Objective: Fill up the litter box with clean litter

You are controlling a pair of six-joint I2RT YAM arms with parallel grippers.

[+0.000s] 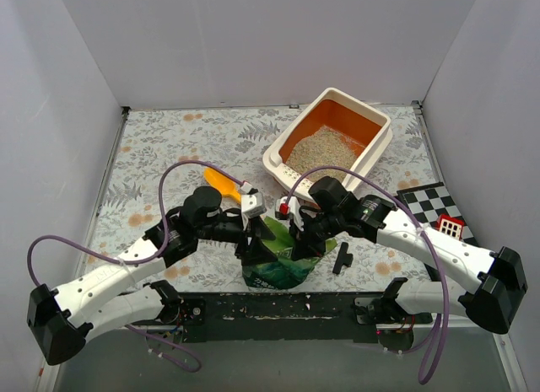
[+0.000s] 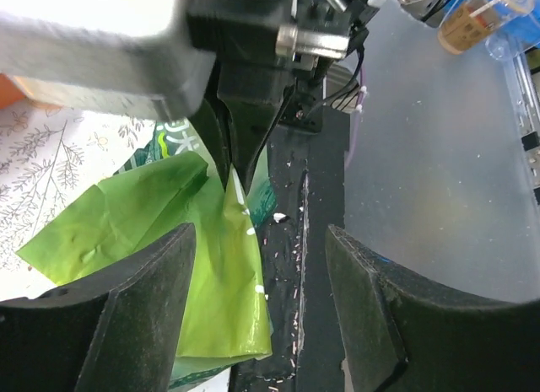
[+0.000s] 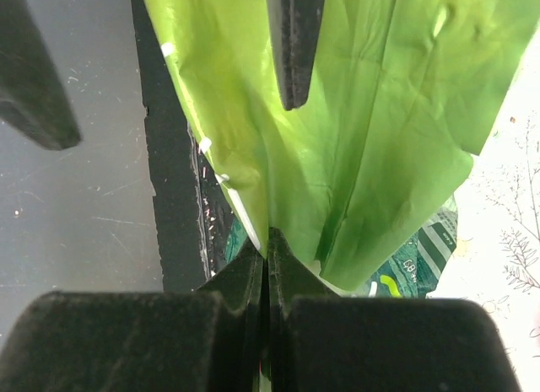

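Note:
The litter box (image 1: 375, 153), cream outside and orange inside, sits at the back right with a pile of clean litter (image 1: 325, 147) in it. A glossy green bag (image 1: 274, 264) stands at the front centre between both arms. My right gripper (image 1: 295, 237) is shut on the bag's top edge (image 3: 337, 139); in the right wrist view its jaws (image 3: 267, 250) pinch the light green film. My left gripper (image 1: 257, 227) is open just left of it. In the left wrist view a loose flap of the bag (image 2: 211, 265) lies against one finger (image 2: 126, 324), and the other finger (image 2: 388, 316) stands apart.
An orange scoop (image 1: 223, 183) lies behind the left gripper. A checkered board (image 1: 434, 201) with a small red and white block (image 1: 450, 227) is at the right. A black piece (image 1: 342, 259) lies by the bag. Scattered grains dot the black strip (image 2: 325, 198) at the near edge.

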